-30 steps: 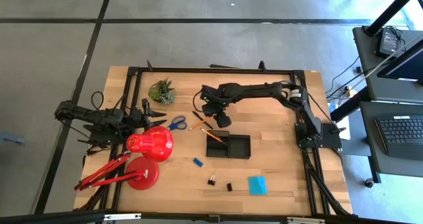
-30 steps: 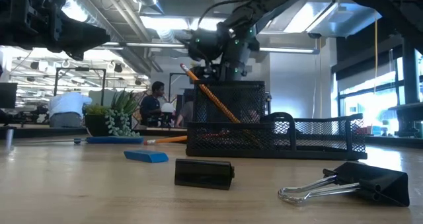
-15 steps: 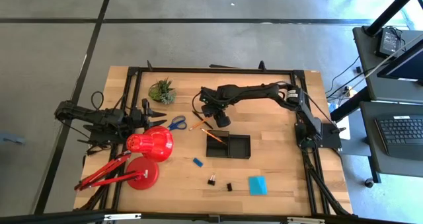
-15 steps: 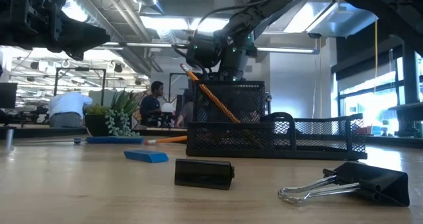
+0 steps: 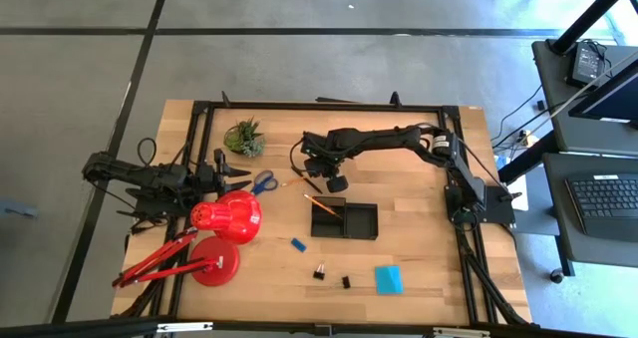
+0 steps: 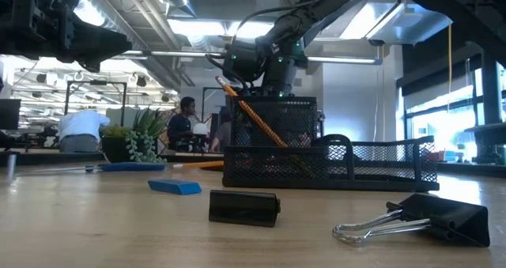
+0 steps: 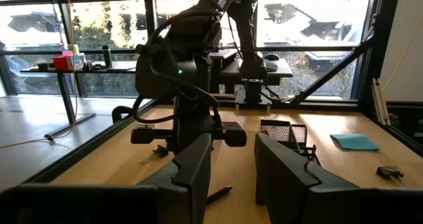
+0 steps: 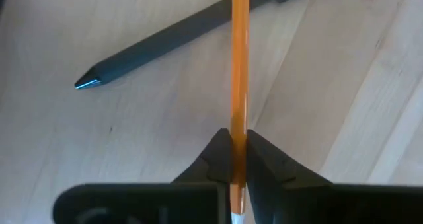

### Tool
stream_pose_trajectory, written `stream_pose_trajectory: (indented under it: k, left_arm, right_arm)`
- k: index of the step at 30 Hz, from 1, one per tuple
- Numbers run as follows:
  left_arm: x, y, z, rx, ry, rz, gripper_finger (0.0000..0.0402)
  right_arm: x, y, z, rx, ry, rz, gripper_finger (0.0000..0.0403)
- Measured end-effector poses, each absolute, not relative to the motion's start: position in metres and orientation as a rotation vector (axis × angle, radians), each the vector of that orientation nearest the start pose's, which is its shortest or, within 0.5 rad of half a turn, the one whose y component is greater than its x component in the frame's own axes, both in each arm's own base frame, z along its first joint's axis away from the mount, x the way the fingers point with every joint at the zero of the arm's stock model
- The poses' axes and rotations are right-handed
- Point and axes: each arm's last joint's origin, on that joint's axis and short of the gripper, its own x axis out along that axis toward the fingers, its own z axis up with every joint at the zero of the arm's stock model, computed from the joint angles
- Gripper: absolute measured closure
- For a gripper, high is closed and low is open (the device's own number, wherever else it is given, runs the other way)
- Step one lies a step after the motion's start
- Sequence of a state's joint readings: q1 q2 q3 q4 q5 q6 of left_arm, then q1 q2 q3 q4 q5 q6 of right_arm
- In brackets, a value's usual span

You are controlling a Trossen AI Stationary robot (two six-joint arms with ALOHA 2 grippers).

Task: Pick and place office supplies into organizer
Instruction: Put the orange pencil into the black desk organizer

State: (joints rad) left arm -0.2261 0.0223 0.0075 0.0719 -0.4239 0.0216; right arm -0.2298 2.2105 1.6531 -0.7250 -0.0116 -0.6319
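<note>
right claw [image 8: 236,151] pinches the orange pencil [image 8: 238,65] beside the black pen [image 8: 178,36].

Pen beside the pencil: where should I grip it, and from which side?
Grip the pen mid-barrel from straight above, fingers across it: it lies flat on the wood, thin, with both long sides free there. The right pincer is shut on the pencil, so stow that first.

One camera hangs overhead, looking straight down on the whole tabletop [image 5: 419,228]. Another sits at tabletop level, close to a binder clip [image 6: 415,218], facing the room. Both see the black tray [image 5: 345,220]. Wrist cameras look past each tool.
</note>
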Motion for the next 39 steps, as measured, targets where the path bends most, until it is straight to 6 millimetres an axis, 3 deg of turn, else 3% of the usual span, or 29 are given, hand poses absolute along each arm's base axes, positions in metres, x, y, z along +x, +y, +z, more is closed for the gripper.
stream_pose_trajectory:
  k: [13, 19, 25, 31, 39]
  left_arm:
    - [0.096, -0.010, 0.171, 0.003, -0.052, 0.199, 0.0290]
    - [0.096, -0.010, 0.171, 0.024, -0.046, 0.203, 0.0290]
    - [0.098, -0.010, 0.169, 0.049, -0.021, 0.207, 0.0274]
    - [0.101, -0.011, 0.164, 0.033, 0.029, 0.211, 0.0243]
    - [0.107, -0.011, 0.165, 0.023, 0.036, 0.256, 0.0223]
  right_arm:
    - [0.426, -0.099, 0.155, -0.306, 1.321, 0.178, 0.0374]
    - [0.429, -0.100, 0.188, -0.307, 1.266, 0.147, 0.0375]
    - [0.426, -0.101, 0.236, -0.321, 1.229, 0.065, 0.0374]
    - [0.417, -0.087, 0.275, -0.262, 1.210, 0.026, 0.0374]
    - [0.425, -0.049, 0.285, -0.250, 1.123, 0.043, 0.0374]
